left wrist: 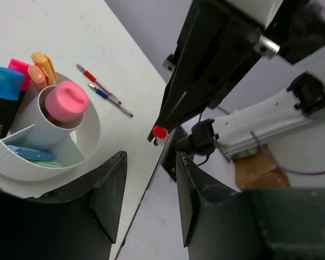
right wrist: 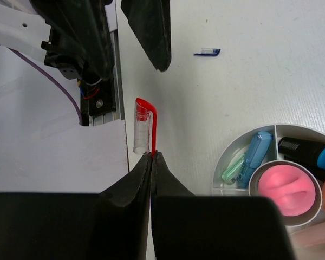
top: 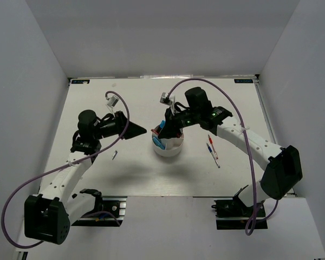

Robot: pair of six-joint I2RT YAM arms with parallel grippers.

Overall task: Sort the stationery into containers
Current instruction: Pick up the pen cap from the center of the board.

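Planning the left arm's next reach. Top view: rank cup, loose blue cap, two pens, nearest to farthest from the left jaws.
1. Cup, just to their right.
2. Blue cap, left and toward the near edge.
3. Two pens, beyond the cup on the right.

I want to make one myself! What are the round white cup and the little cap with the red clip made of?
The white cup looks like matte plastic: thin moulded walls, smooth outside. The pen cap is likely hard, glossy plastic: its tube is see-through, its clip solid red.
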